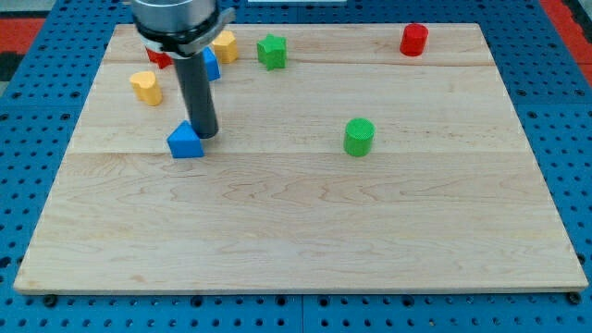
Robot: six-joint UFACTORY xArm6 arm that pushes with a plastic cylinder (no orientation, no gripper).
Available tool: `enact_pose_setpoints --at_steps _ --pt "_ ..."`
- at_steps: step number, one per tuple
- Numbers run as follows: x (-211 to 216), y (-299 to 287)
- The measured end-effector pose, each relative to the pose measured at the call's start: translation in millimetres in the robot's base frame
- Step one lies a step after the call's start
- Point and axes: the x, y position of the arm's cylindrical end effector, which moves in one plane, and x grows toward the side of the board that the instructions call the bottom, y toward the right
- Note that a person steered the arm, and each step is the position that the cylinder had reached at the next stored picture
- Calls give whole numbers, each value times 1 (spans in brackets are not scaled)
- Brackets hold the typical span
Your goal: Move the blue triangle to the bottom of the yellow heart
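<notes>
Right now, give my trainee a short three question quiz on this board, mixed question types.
1. True or false: my tip sits at the blue triangle, on its right in the view.
2. Which block lies nearest the view's top right corner? A) red cylinder B) green cylinder C) yellow heart
3. Fill in: the blue triangle lies toward the view's ______ from the yellow heart.

Key: 1 true; 2 A; 3 bottom (and slightly right).
</notes>
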Motion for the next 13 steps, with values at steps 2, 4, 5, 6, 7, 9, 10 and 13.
enact_pose_setpoints --at_steps 2,4,5,6,7,9,10,13 --pt "37 29" --pt "45 -6" --pt "45 -37" --pt "45 -57" --pt "39 -85" --pt "56 -85" --pt "71 -136" --pt "26 -97"
